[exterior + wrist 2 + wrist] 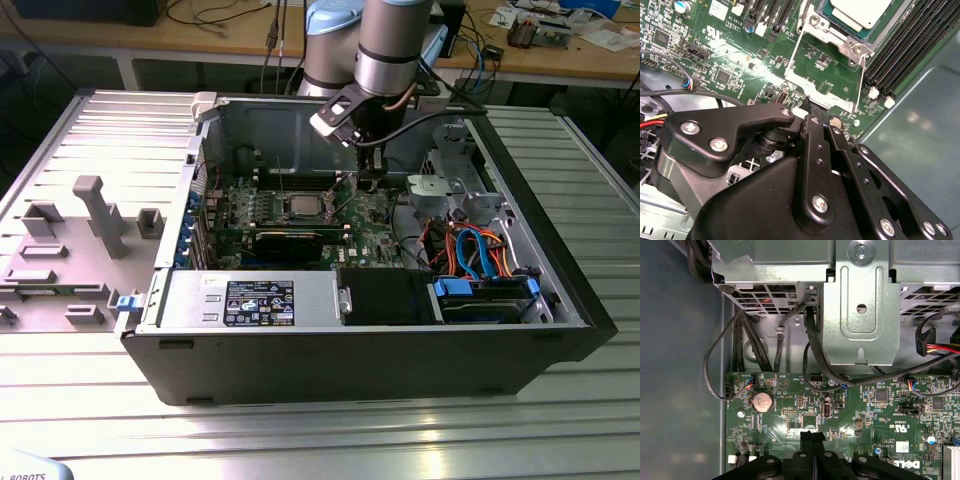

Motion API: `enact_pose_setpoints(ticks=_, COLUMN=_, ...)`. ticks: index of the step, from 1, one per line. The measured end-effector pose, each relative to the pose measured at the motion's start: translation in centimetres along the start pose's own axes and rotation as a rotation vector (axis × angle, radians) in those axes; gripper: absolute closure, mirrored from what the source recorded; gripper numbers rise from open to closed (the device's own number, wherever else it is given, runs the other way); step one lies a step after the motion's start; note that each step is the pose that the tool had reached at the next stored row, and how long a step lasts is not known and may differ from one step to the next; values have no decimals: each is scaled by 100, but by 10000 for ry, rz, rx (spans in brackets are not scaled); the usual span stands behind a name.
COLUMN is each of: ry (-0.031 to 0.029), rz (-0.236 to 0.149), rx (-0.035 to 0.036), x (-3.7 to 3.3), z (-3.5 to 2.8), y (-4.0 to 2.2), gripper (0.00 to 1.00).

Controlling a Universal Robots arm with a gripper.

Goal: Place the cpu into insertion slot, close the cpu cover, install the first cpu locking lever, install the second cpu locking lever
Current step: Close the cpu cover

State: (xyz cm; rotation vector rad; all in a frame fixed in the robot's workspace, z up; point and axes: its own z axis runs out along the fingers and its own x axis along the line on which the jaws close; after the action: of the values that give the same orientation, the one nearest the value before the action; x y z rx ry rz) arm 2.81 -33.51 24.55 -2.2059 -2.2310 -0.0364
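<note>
Since cpu (pixel 860 12) sits in insertion slot (pixel 837 39) and cpu cover (pixel 840 102) lies open just ahead of empty, closed-up gripper (pixel 809 107), step 1 looks done; cover + levers left.

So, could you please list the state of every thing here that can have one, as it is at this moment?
cpu: seated in the insertion slot, metal top up.
insertion slot: filled by the cpu, uncovered.
cpu cover: open, lying away from the slot.
gripper: fingers together, tip at the cover's free edge.
computer case: open, lying on its side.
</note>
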Motion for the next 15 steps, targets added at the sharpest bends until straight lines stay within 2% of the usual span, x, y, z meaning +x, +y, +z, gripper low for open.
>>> enact_pose_setpoints(ticks=15, ry=1, rz=0, rx=0, x=0, z=4, y=-31, gripper=89)
